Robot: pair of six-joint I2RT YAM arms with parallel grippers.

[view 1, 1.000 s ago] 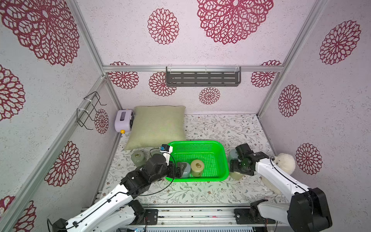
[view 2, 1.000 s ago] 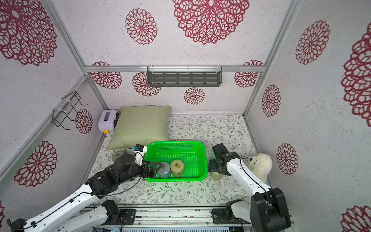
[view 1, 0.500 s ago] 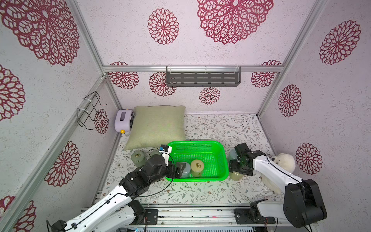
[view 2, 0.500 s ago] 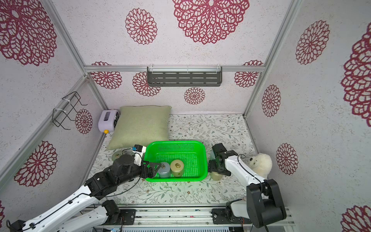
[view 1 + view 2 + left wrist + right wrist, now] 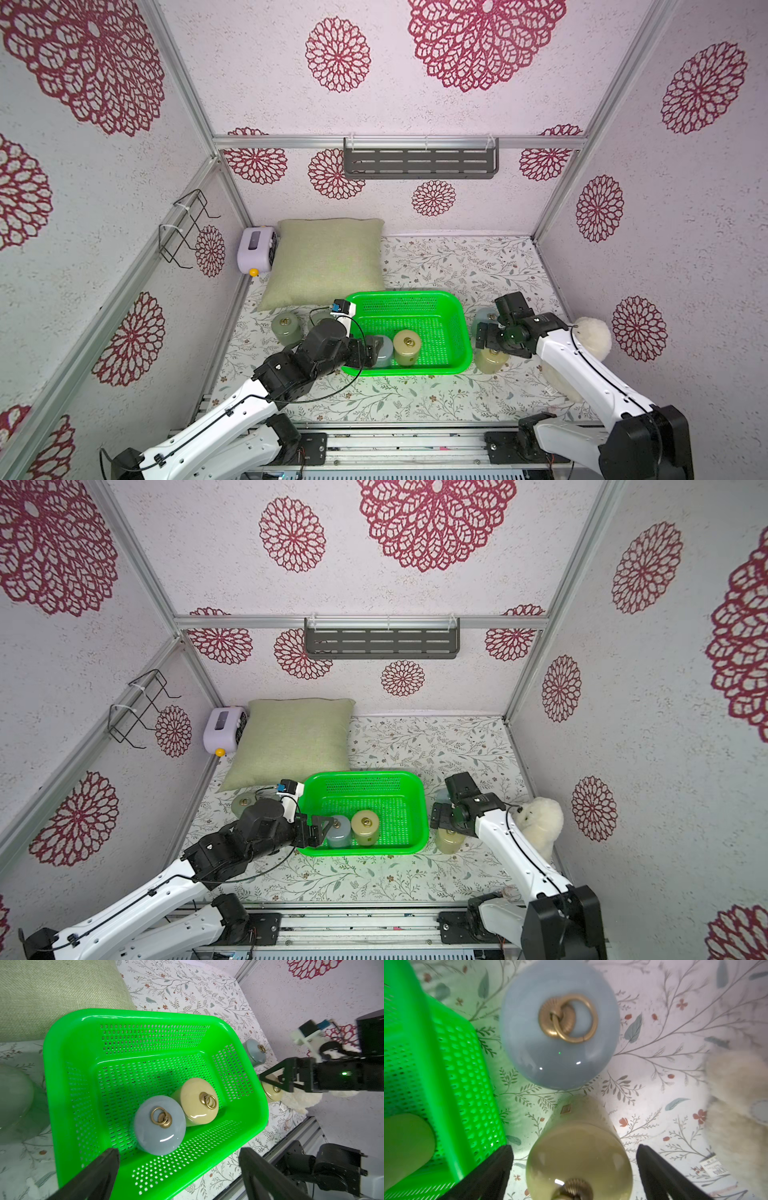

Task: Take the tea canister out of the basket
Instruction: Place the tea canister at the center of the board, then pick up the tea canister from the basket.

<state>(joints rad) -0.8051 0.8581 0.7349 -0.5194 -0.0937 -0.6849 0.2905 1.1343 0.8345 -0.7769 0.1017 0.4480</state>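
Left gripper (image 5: pixel 178 1152), jaws spread, at the basket's (image 5: pixel 403 294) 8 o'clock beside the grey-blue canister (image 5: pixel 160 1126); right gripper (image 5: pixel 574 1150), jaws spread, around a yellow canister (image 5: pixel 579 1159) at 4 o'clock.

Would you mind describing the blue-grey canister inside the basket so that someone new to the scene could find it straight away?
Find the green basket on the floral tabletop. Two canisters stand inside it by the wall nearest the robot; yours is the blue-grey canister on the robot's left. Its neighbour is a cream-yellow canister, and the other blue-grey one stands outside the basket.
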